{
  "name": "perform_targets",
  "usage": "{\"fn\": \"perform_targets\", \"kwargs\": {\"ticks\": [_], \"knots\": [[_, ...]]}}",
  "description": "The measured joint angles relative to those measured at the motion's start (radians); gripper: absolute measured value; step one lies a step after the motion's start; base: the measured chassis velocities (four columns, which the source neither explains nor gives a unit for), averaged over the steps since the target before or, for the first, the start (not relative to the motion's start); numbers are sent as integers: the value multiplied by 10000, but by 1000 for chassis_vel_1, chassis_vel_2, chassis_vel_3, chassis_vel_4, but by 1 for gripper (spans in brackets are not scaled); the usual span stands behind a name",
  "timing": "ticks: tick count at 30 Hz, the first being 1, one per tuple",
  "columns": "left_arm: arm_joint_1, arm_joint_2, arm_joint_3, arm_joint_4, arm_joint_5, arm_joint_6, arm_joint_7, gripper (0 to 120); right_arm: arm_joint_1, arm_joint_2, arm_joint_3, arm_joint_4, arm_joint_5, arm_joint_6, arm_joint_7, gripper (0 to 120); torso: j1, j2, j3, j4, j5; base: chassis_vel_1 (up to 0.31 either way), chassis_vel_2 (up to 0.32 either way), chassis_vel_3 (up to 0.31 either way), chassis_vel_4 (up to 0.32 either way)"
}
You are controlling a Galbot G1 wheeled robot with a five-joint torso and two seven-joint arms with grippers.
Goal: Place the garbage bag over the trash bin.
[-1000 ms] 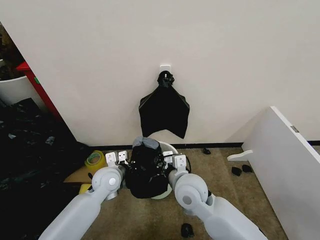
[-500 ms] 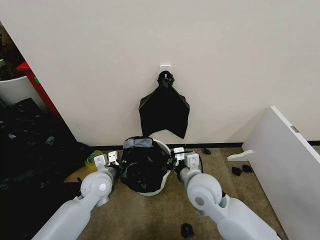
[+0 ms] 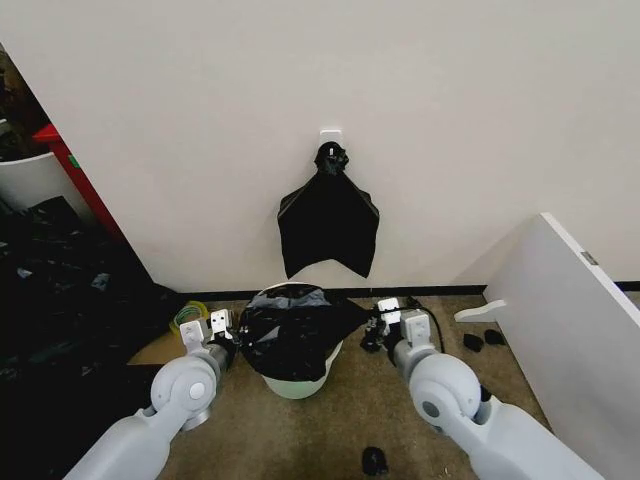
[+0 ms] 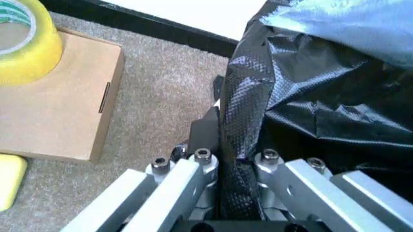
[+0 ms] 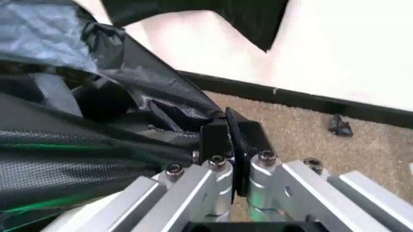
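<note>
**Black bag stretched across the white bin, pinched at both sides**

Head view: the garbage bag (image 3: 293, 327), glossy, wrinkled black plastic, is spread over the mouth of the trash bin (image 3: 296, 381), whose smooth white wall shows beneath it, on the carpet by the wall. The left gripper (image 3: 232, 340) grips the bag's edge at 9 o'clock of the bin; the right gripper (image 3: 372, 330) grips it at 3 o'clock. A bunch of black bags (image 3: 327, 222) hangs on the wall at 12 o'clock.

Left wrist view: the fingers (image 4: 205, 126) are closed on a taut, textured fold of bag beside a cardboard box (image 4: 58, 111) bearing a yellow tape roll (image 4: 26, 46).

Right wrist view: the fingers (image 5: 216, 137) clamp the bag's stretched edge.
</note>
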Motion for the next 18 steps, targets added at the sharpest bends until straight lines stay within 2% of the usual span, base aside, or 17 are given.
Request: {"fn": "perform_targets", "kwargs": {"ticks": [3,9,10,14,15,18], "knots": [[64,0,1,-111,52,-1,-3,3,-239,-47,35,243,-337,155,-347,2,0,0,0,-2,-1,0,0,0,0],[195,36,44,-317,537,-20,36,3,-1174,-326,386,1138,-1287,651,-1442,26,0,0,0,0,0,0,0,0,0],[195,36,44,-317,537,-20,36,3,-1174,-326,386,1138,-1287,651,-1442,26,0,0,0,0,0,0,0,0,0],[222,145,60,-496,935,-8,209,3,-2416,-969,1342,2160,-2265,993,-3084,45,0,0,0,-2,-2,0,0,0,0],[222,145,60,-496,935,-8,209,3,-2416,-969,1342,2160,-2265,993,-3084,45,0,0,0,-2,-2,0,0,0,0],[295,263,52,-690,1337,-11,523,3,-2925,-1524,1966,2452,-3609,2116,-4565,61,0,0,-1,-5,-2,0,0,0,0]]}}
